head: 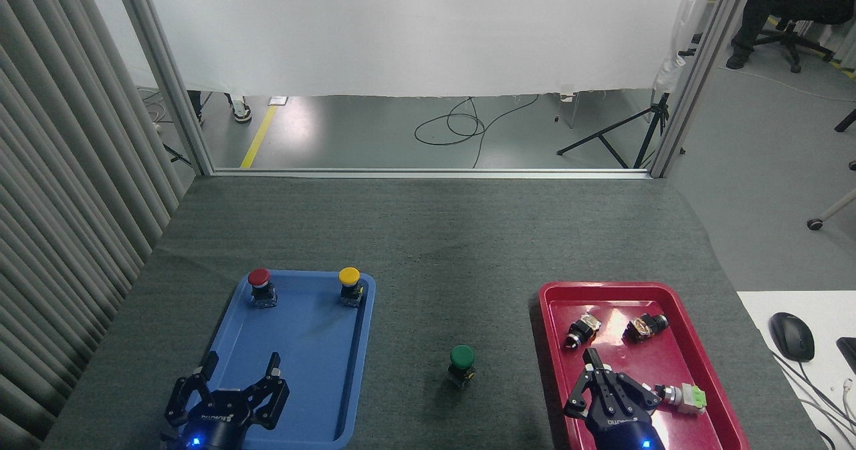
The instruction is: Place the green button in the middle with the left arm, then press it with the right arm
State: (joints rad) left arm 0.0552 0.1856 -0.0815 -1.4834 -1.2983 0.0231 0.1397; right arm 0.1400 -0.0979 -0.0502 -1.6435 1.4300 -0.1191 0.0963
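Green button (462, 358) upright on the bare grey cloth of the counter (428, 249), between the blue tray (304, 370) and the red tray (695, 356), touching neither; placed in the middle by the look of it, so pressing seems the step in hand. Cap facing up, small black base beneath, nothing near or against it.

Right gripper (590, 358) low over the near part of the red tray, fingers pressed together into a narrow tip, holding nothing, well apart from the button and to its right. Left gripper (241, 365) over the near end of the blue tray, fingers spread, empty, out of the way.

To press well: lift clear of the tray rim and the small switch parts (679, 396) beside it, carry the tip leftward until above the cap's centre, then come straight down. Off-centre contact likely to tip or slide the light base on the cloth. Red button (259, 278) and yellow button (349, 277) at the blue tray's far end, not involved.
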